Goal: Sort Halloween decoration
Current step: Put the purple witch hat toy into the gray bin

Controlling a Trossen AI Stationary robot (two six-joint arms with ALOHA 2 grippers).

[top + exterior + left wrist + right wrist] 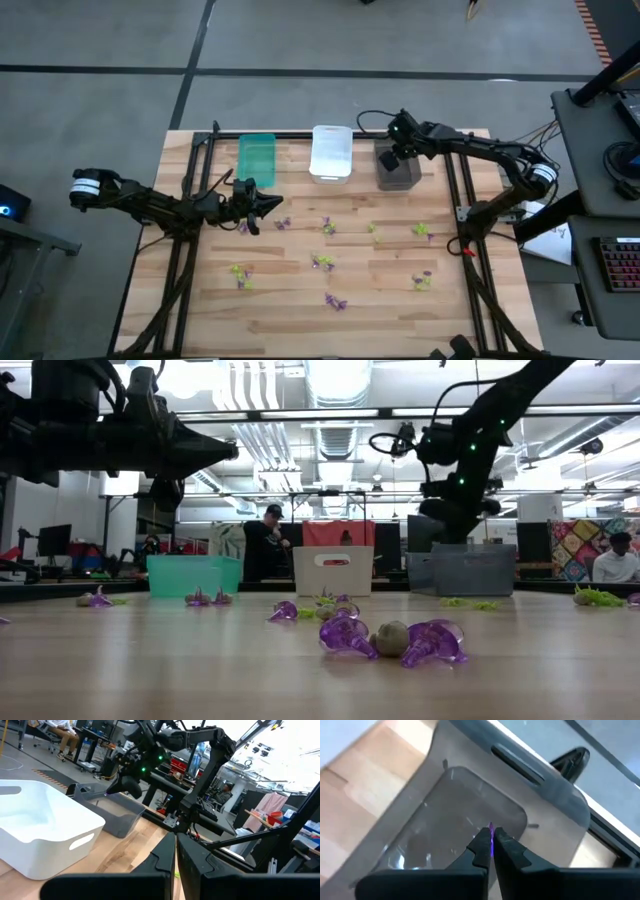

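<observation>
Small purple and yellow-green Halloween decoration pieces lie scattered on the wooden table, two purple ones close to the low camera. Along the far edge stand a green bin, a white bin and a dark grey bin. My right gripper hangs over the dark grey bin's inside, pointing steeply down, shut on a thin purple piece. My left gripper is shut and holds nothing. It hovers level above the table's left part, pointing toward the right. My right gripper pinches a purple decoration piece between its two fingertips; only a thin purple sliver shows in the gap. The fingers slant down from above. The piece is lifted clear, over the dark grey bin's floor.
Black frame rails run along the table's left, right and far sides. Cables loop behind the grey bin. Beyond the table, people and desks show in the room. Bare wood lies between the scattered pieces.
</observation>
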